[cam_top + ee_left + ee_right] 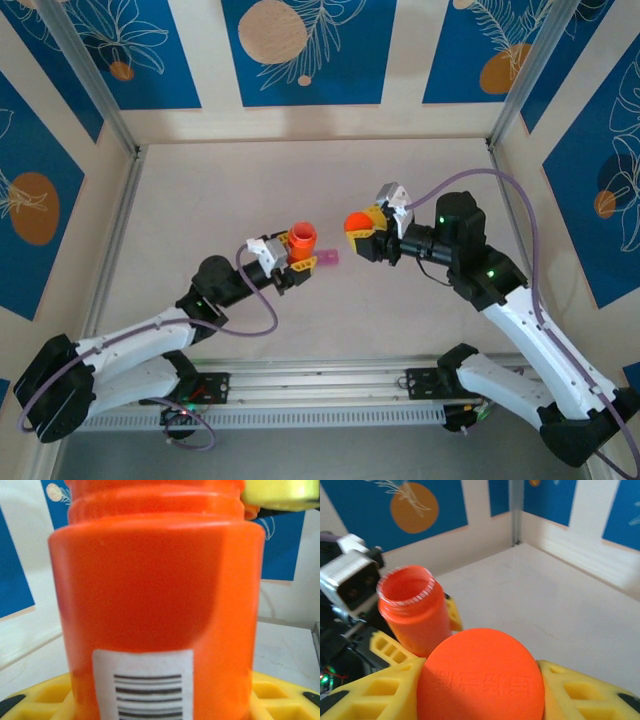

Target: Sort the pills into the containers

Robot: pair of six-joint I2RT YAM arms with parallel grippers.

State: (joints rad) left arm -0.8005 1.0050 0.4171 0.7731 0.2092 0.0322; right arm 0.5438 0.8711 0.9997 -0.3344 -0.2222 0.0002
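Left hand (pixel 297 258) grips one bottle (pixel 302 238).

No word or number can be read for certain. The orange bottle (pixel 155 595) carries a white label (pixel 143 682) low on its side, printed with the black bars of a barcode stacked one above another, and the lower part of that label is cut off by the picture's edge. The flat top of the orange cap (pixel 482 677) bears one short row of raised characters moulded into the plastic — too soft and blurred to make out.
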